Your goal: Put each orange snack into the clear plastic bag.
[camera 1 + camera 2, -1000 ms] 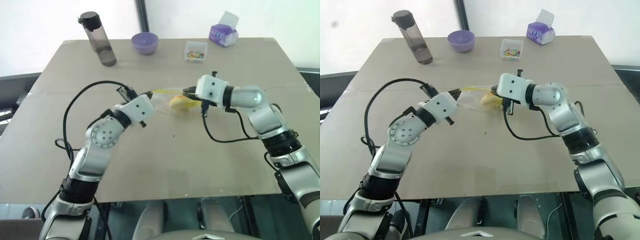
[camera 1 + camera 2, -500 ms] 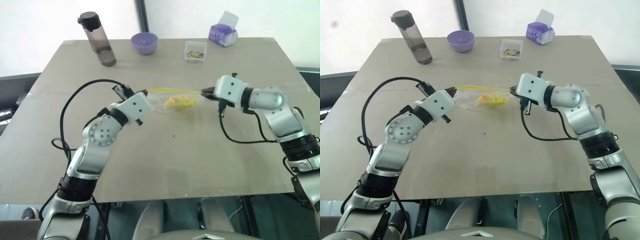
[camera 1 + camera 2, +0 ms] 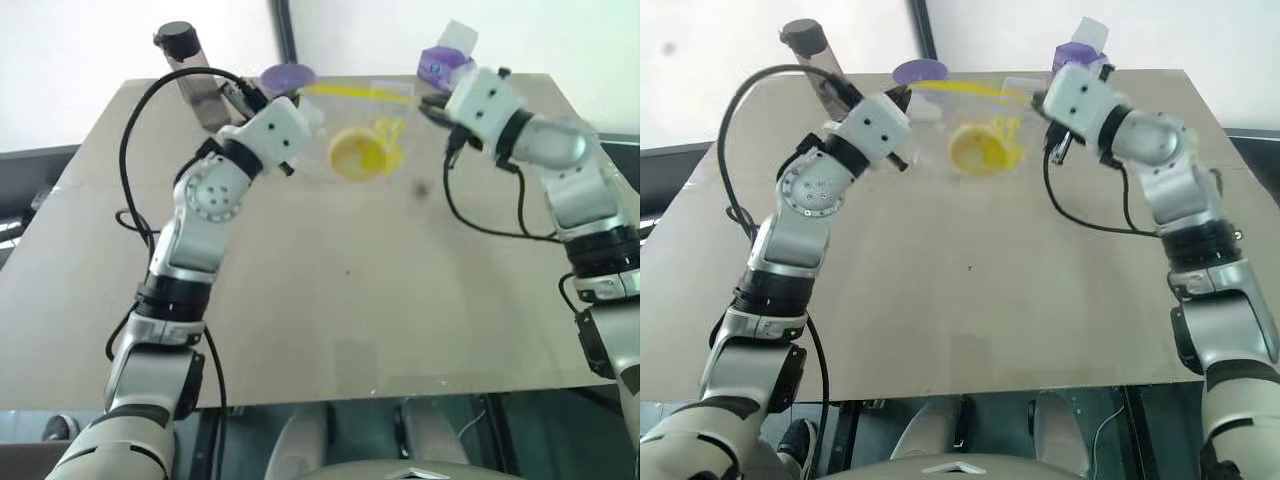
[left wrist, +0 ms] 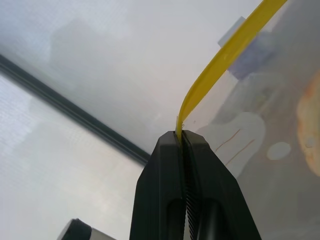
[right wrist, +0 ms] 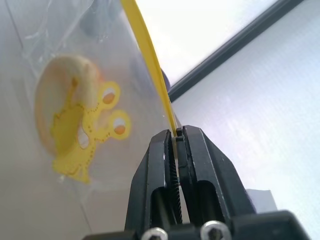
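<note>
The clear plastic bag (image 3: 372,128) hangs in the air above the far half of the table, stretched by its yellow strip (image 3: 355,91). My left gripper (image 3: 297,97) is shut on the strip's left end, and in the left wrist view the strip (image 4: 220,65) runs out from between the closed fingers (image 4: 165,165). My right gripper (image 3: 426,103) is shut on the strip's right end. One orange snack (image 3: 354,153) sits inside the bag, low in its middle. In the right wrist view the snack (image 5: 52,107) shows behind the bag's yellow print.
A dark water bottle (image 3: 188,62) and a purple bowl (image 3: 284,74) stand at the table's far edge behind my left arm. A purple tissue pack (image 3: 444,56) stands behind my right gripper. Black cables loop from both wrists. The tan table (image 3: 350,300) spreads below the bag.
Both grippers have risen and moved apart, still shut on the strip. The bag with the snack has come up off the table and now hangs stretched between them.
</note>
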`<move>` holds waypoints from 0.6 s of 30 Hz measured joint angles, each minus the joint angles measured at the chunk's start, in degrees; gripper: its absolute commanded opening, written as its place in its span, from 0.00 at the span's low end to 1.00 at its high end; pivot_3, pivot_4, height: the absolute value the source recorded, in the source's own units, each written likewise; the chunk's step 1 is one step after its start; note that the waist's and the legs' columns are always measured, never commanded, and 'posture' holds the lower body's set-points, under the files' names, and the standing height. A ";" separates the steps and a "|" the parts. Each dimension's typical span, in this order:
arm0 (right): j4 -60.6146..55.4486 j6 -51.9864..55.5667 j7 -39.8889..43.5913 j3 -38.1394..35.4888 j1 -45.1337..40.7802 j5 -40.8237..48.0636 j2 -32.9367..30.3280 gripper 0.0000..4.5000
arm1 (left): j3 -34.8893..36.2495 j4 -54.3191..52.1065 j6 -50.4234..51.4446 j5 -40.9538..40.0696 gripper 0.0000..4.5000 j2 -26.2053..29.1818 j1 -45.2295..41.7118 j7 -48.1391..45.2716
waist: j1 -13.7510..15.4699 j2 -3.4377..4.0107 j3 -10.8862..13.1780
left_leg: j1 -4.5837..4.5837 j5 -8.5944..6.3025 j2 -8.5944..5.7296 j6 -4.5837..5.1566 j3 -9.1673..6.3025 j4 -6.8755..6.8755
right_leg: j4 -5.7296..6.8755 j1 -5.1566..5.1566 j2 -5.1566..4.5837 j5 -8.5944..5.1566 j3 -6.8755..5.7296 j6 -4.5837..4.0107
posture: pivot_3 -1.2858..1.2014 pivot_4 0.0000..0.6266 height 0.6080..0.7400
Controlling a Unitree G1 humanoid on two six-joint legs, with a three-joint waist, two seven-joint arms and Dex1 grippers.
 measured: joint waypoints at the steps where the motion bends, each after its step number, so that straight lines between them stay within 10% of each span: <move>1: -0.07 0.09 0.62 0.00 0.29 0.24 -0.05 0.02 | -0.02 -0.39 -0.05 -0.17 0.00 -0.02 1.39 -0.45 | -0.16 0.00 0.00 | -0.05 0.00 0.00 0.00 0.01 -0.04 | 0.01 -0.08 0.00 0.00 0.01 0.00 | 0.52 0.24 1.00; 12: -20.06 17.53 14.06 0.26 21.28 8.44 -5.70 0.02 | -2.17 -22.43 14.39 -9.41 0.00 -0.91 28.29 -12.47 | -0.16 0.07 0.09 | -0.80 -0.17 0.02 0.32 -0.06 0.94 | 1.03 -0.85 0.03 0.02 0.07 0.00 | 0.52 0.24 1.00; 18: -28.59 26.22 18.29 0.91 31.15 11.20 -8.72 0.44 | -1.85 -31.46 27.01 -15.96 0.51 -1.34 36.86 -16.66 | 0.68 0.15 0.13 | 0.29 -0.23 0.09 0.40 -0.10 0.89 | 0.93 0.28 0.05 0.00 0.02 0.00 | 0.52 0.24 1.00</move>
